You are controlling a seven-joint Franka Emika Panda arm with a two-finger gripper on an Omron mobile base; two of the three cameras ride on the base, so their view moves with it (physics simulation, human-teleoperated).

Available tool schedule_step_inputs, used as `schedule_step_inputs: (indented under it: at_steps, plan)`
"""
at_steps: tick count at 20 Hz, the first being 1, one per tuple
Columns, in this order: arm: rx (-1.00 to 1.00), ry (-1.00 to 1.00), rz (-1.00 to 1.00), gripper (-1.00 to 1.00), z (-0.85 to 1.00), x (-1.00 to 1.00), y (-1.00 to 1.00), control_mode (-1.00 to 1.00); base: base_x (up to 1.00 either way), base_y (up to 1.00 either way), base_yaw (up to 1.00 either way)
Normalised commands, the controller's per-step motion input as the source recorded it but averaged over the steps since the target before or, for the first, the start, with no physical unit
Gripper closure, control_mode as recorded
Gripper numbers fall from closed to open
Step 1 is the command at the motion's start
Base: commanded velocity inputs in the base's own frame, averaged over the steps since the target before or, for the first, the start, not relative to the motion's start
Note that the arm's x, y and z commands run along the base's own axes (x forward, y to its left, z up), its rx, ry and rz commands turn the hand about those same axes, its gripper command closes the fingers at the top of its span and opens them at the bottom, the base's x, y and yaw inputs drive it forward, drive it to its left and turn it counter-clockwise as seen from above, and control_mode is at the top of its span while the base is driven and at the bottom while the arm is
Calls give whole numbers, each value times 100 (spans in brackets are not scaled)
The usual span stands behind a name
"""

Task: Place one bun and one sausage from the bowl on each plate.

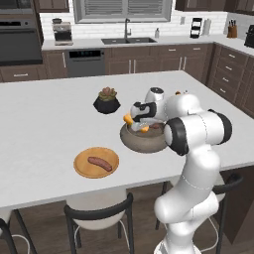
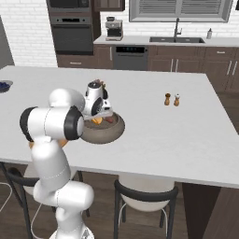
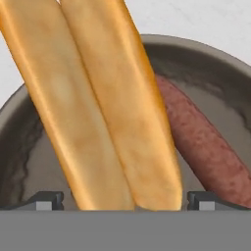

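Nearest the robot, two dark chairs (image 1: 97,214) stood tucked under the front edge of the white counter (image 1: 44,114). On the counter just beyond them lay the flat wooden plate (image 1: 84,168), and a single brown sausage (image 1: 99,163) rested on it, a little right of its middle.

Further in and to the right sat the wide grey-brown bowl (image 1: 141,143). The gripper (image 3: 125,198) hung low over the bowl, pointing down into it. Its jaws stood spread as far apart as they go, with one dark fingertip (image 3: 45,201) at the left and the other at the right of the hand view. Between them lay the long golden bun (image 3: 93,98), split lengthwise, running up and away across the bowl. The fingertips straddled the near end of the bun, but whether they touched it could not be told; nothing was clamped. Just beside the bun, on its right in the hand view, a second sausage (image 3: 206,147) lay on the bowl's floor against the wall.

Behind the bowl and to its left stood a dark pot with a plant (image 1: 106,100). Well off to the right, two small shakers (image 2: 172,99) stood together on the counter. At the counter's far left edge a small bowl of blue berries (image 2: 4,86) showed.
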Motion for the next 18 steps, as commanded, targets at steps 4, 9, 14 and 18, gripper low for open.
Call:
schedule_step_inputs:
  at_steps: [4,9,14,18]
  plan:
    - [-6,1,0,-100,-18,5,12,-100,0,0,0]
    - [-1,0,0,-100,-4,6,7,-100,0,0,0]
    - [0,0,0,100,0,0,0,-100,0,0,0]
    - [0,0,0,100,0,0,0,-100,0,0,0]
